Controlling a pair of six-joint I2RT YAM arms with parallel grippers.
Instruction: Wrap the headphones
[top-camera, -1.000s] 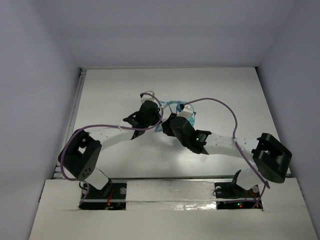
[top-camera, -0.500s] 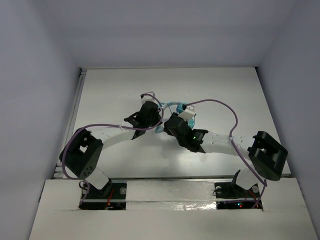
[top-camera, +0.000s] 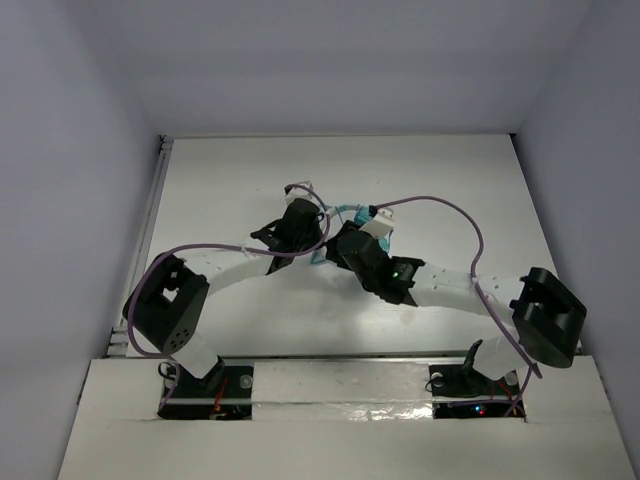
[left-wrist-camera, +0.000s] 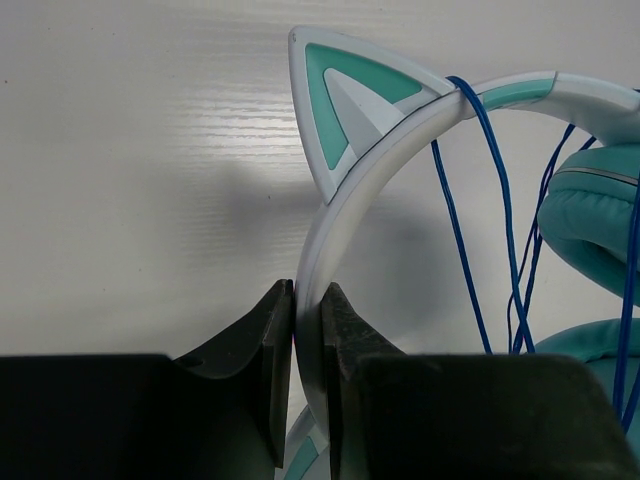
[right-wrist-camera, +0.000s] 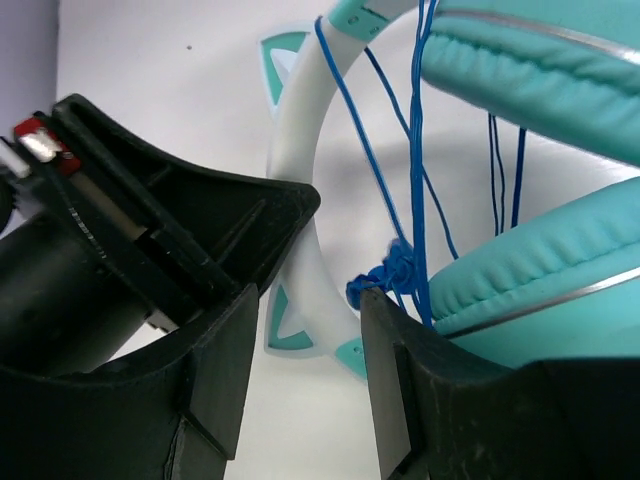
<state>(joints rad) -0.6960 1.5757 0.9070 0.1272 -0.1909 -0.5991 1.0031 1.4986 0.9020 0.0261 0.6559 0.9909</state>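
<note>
The headphones (top-camera: 347, 212) lie mid-table, with teal ear cups (right-wrist-camera: 540, 280), a pale headband (left-wrist-camera: 400, 130) bearing cat ears (left-wrist-camera: 340, 100), and a thin blue cord (left-wrist-camera: 500, 230) looped loosely around the band. My left gripper (left-wrist-camera: 308, 300) is shut on the headband; it also shows in the top view (top-camera: 308, 214). My right gripper (right-wrist-camera: 305, 300) is open right beside it (top-camera: 340, 238), its jaws straddling the lower band. A knotted bunch of cord (right-wrist-camera: 385, 272) rests at the tip of its right finger (right-wrist-camera: 390, 350). The plug is not visible.
Purple arm cables (top-camera: 440, 205) arc over the table above both arms. The left gripper's black body (right-wrist-camera: 150, 220) sits very close to my right gripper's left finger. The white table (top-camera: 220, 180) is walled at the back and sides.
My right wrist has shifted slightly right, away from the left gripper. The left gripper keeps its hold on the headband.
</note>
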